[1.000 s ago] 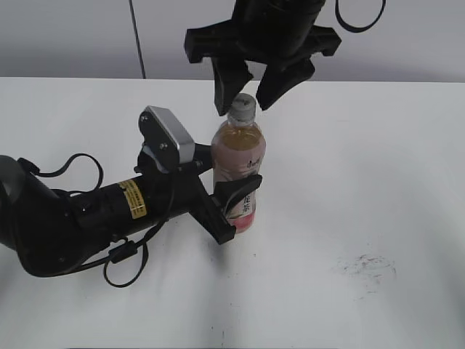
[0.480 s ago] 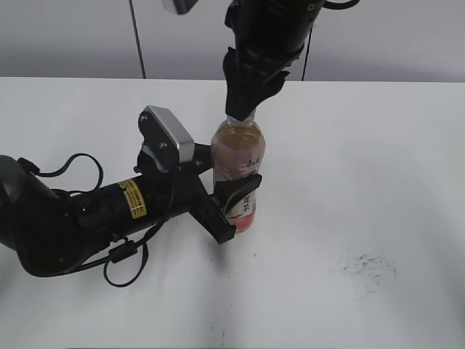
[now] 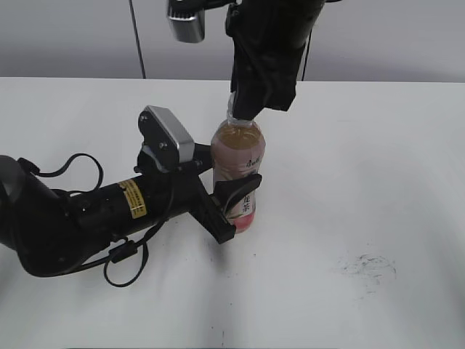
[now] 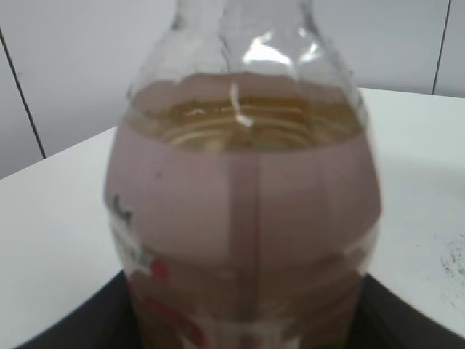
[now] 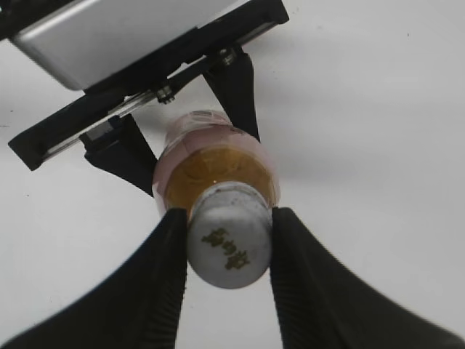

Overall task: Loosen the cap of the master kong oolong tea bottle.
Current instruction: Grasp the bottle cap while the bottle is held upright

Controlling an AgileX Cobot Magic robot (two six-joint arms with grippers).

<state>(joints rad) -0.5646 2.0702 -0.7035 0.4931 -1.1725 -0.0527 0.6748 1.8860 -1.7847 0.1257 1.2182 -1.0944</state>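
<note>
The master kong oolong tea bottle (image 3: 238, 169) stands upright on the white table, amber tea inside, pink label; it fills the left wrist view (image 4: 243, 218). My left gripper (image 3: 231, 211) is shut on the bottle's lower body from the left. My right gripper (image 3: 247, 107) comes down from above and is shut on the cap (image 5: 229, 236), a white round cap with a dark mark on top. In the right wrist view both black fingers (image 5: 229, 251) press the cap's sides. The cap is hidden behind the fingers in the exterior view.
The white table (image 3: 378, 174) carries a smudge of dark marks (image 3: 367, 267) at the front right. The left arm's body and cables (image 3: 80, 218) lie across the left side. A grey wall runs behind the table.
The right gripper was open around the cap, closed on it, and has since rotated about the bottle's axis. The left gripper and bottle have not moved.
</note>
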